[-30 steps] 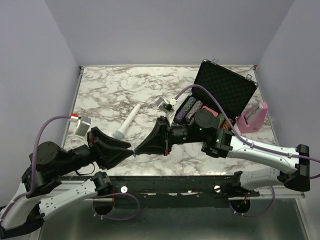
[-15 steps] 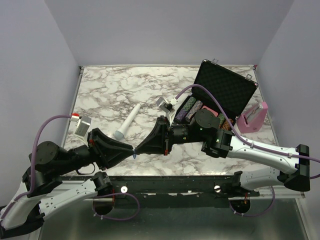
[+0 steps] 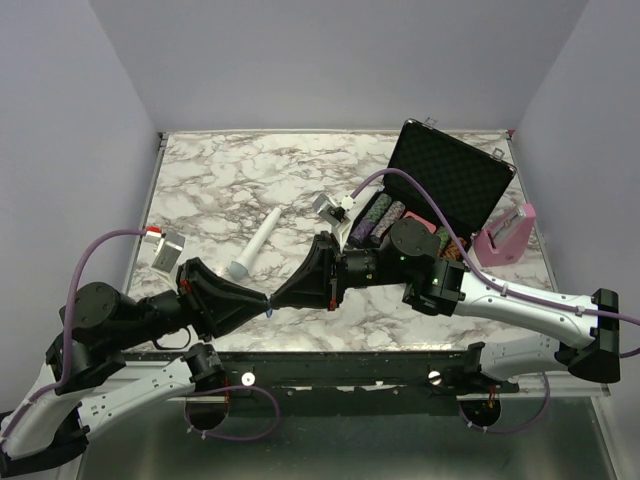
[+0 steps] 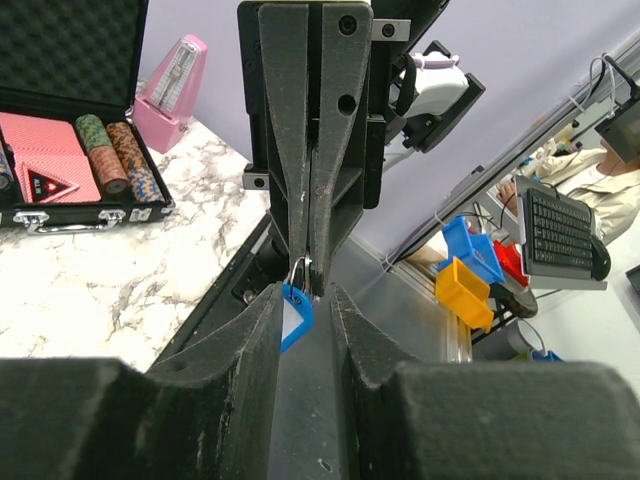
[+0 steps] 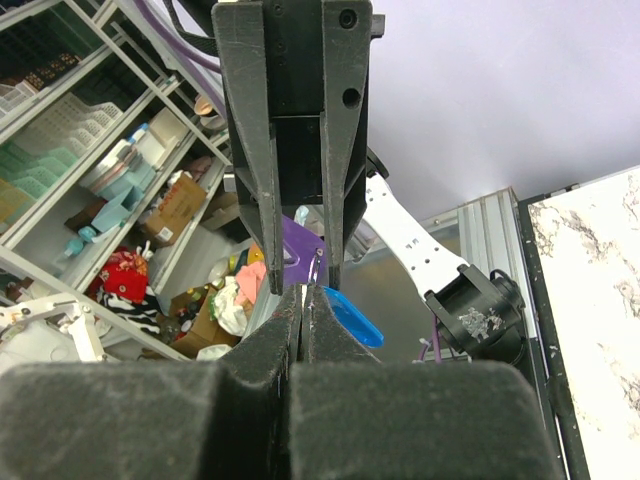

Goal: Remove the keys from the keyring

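from above, the left gripper (image 3: 264,301) and right gripper (image 3: 278,297) are seen tip to tip over the near edge of the table (image 3: 200,180), with the blue key (image 3: 271,313) hanging just under the meeting point; the ring is too small to be made out here. in the left wrist view, the right jaws are pressed fully together on the ring (image 4: 300,268), a thin silver loop at their tips. the key (image 4: 294,315) is seen between the left fingers (image 4: 250,350), touching one of them with a gap left to the other, so the left jaws are part open and nothing is clamped by them. in the right wrist view, the left jaws are spread either side of the shut right tips, a sliver of ring wire (image 5: 316,268) is caught there, and the key (image 5: 352,320) is hung off to one side. the step in hand is judged to be the taking of the key's head. the left jaws should be closed squarely on the flat of the head, clear of the ring, while the ring is gripped firmly on the right. once held, the key should be worked round along the coil, not pulled straight, since a straight pull is likely to slip the head or bend the wire.
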Tool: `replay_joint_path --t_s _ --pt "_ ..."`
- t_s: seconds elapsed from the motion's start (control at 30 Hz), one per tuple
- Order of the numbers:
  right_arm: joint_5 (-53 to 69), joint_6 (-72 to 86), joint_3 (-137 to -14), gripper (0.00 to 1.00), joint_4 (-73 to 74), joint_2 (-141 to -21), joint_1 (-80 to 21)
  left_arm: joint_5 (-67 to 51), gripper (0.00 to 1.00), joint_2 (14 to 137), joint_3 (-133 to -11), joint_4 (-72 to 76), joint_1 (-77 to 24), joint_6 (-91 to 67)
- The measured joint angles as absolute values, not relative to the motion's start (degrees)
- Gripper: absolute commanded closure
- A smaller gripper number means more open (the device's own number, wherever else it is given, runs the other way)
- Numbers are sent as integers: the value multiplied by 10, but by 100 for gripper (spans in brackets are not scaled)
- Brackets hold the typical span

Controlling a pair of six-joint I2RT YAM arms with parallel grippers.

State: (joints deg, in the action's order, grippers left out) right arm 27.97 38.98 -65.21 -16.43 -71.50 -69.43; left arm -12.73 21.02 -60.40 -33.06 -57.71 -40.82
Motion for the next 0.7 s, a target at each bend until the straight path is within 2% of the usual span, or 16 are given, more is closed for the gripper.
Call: replay_joint_path --t_s 0.27,0.53,0.7 --pt "280 390 -652 99 -164 -715 -694 -134 77 210 -600 -331 -577 -413" --pt "283 390 -652 99 -166 -715 -694 -135 100 211 -598 -331 -577 -415" --pt "283 390 -652 99 -166 -715 -694 -135 100 212 -603 -337 -577 -413"
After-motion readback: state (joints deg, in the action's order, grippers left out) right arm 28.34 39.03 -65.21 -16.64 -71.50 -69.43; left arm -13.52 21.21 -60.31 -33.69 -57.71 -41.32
